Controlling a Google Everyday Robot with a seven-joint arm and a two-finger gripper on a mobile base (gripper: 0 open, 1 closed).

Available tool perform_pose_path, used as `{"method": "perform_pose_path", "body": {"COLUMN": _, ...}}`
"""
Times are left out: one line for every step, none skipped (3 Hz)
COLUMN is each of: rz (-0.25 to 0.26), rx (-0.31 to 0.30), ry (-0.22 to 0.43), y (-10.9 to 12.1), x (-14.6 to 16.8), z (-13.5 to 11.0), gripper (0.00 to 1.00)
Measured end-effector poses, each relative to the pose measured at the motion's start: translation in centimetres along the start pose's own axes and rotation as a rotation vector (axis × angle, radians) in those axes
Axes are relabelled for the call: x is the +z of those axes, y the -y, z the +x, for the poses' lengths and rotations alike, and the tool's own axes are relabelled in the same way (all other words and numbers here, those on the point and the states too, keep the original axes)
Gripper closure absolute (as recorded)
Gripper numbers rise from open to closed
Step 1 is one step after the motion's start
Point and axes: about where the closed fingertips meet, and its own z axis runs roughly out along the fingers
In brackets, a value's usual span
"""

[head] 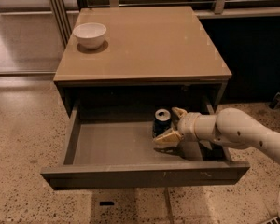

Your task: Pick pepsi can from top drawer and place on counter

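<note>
The pepsi can (161,122) stands upright in the open top drawer (116,143), right of the middle, its silver top showing. My gripper (172,125) reaches in from the right on a white arm. It is open: one tan finger (178,112) lies behind the can to its right, the other finger (166,138) lies in front of it, low. The can sits at the mouth of the jaws, between the fingertips. The tan counter (144,41) above the drawer is flat and glossy.
A white bowl (89,34) sits on the counter's far left corner. The drawer's front panel (144,175) juts toward me. Speckled floor lies all around. A dark wall stands to the right and metal rails run behind the cabinet.
</note>
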Motion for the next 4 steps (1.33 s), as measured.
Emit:
{"method": "perform_pose_path", "body": {"rz": -0.042, "rx": -0.009, "ry": 0.033, "y": -0.6, "x": 1.8, "z": -1.7, "gripper": 0.34}}
{"method": "perform_pose_path", "body": {"rz": -0.042, "rx": -0.010, "ry": 0.034, "y": -0.6, "x": 1.8, "z": -1.7, "gripper": 0.58}}
{"method": "perform_pose_path", "body": {"rz": -0.042, "rx": -0.010, "ry": 0.034, "y": -0.6, "x": 1.8, "z": -1.7, "gripper": 0.81}}
{"method": "perform_pose_path", "body": {"rz": -0.110, "rx": -0.035, "ry": 0.042, "y": -1.4, "x": 1.3, "z": -2.9, "gripper": 1.00}}
